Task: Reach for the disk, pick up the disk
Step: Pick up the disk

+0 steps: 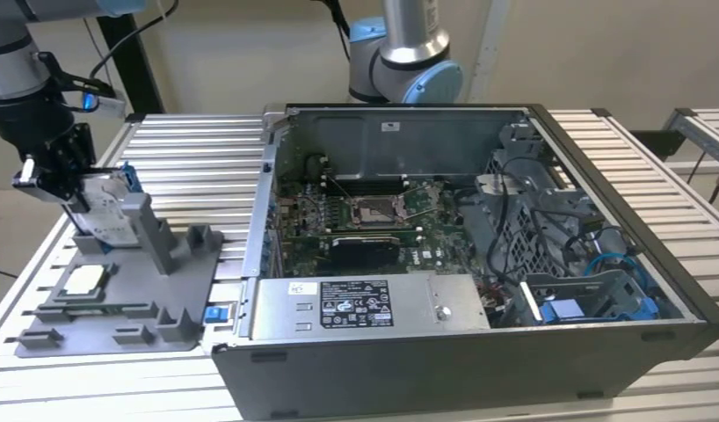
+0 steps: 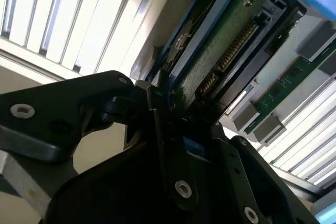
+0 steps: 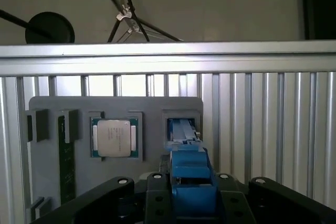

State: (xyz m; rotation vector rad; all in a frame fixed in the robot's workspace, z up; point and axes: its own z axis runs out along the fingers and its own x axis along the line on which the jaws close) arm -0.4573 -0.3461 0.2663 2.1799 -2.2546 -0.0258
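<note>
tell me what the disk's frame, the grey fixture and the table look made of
Disk: its frame looks like moulded plastic, a bright uniform blue with a soft sheen. Grey fixture: probably matte plastic, flat grey with no glints. Table: likely bare aluminium, with ribbed silver slats that catch the light.

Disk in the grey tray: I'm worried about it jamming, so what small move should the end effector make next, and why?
Probably a short straight lift, if its hold is secure: the end effector straddles the disk, which stands upright in a slot of the grey tray, so sideways pull could bind it.
</note>
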